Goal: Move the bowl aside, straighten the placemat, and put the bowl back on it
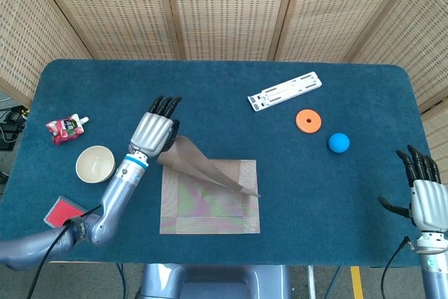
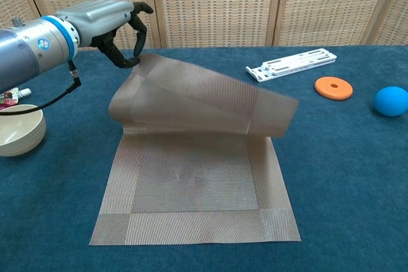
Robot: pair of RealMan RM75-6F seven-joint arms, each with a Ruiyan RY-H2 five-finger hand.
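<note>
The placemat (image 2: 191, 176) lay mid-table, its far half lifted by the pinching left hand (image 2: 108, 20); the bowl (image 1: 95, 164) sat aside to its left; the right hand (image 1: 425, 197) hung open, empty; a slipping corner might leave the mat folded.

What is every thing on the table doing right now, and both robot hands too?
Placemat: folded part lifted, near part flat.
Left hand: pinches the placemat's corner.
Right hand: empty, fingers apart.
Bowl: upright, off the placemat.
Pouch: lying flat.
Blue ball: resting alone.
Orange disc: flat.
</note>
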